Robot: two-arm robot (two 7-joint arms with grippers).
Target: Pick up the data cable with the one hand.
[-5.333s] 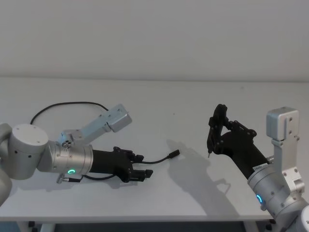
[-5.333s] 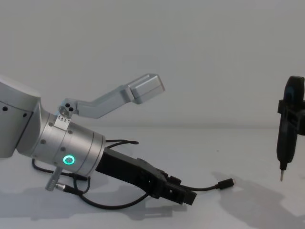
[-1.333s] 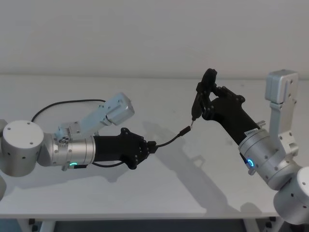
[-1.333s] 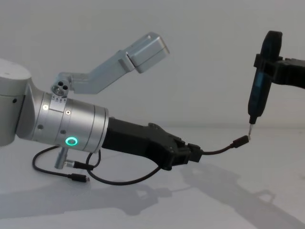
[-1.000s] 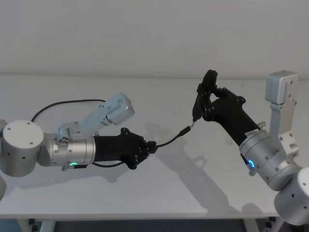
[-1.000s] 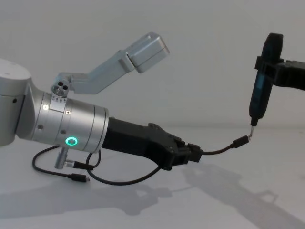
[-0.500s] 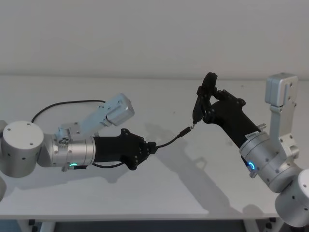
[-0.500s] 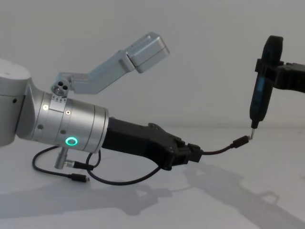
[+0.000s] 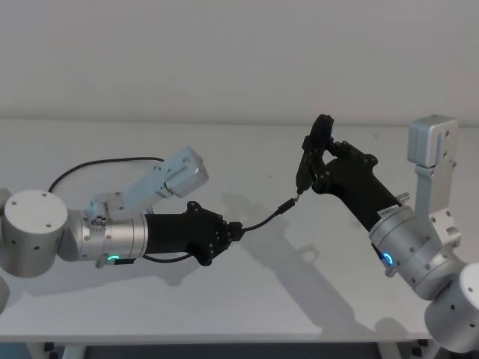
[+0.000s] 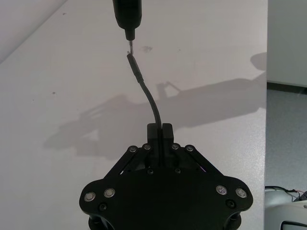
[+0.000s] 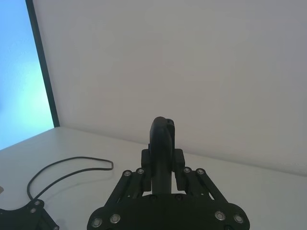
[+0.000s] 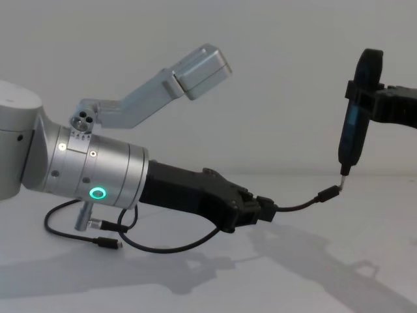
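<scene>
chest view showed the left gripper (image 12: 264, 210) clamped on the data cable (image 12: 296, 205), lifted off the table (image 12: 313, 274). the right gripper (image 12: 355, 124) gripped a slim dark tool (image 12: 356, 114) touching its plug. risk: 1 sideways nudge could bend or pull that plug free.

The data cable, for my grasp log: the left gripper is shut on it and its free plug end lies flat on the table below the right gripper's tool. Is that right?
Not quite. The left gripper is shut on the data cable, but the chest view shows the free plug end raised off the table, just under the tip of the right gripper's tool.
</scene>
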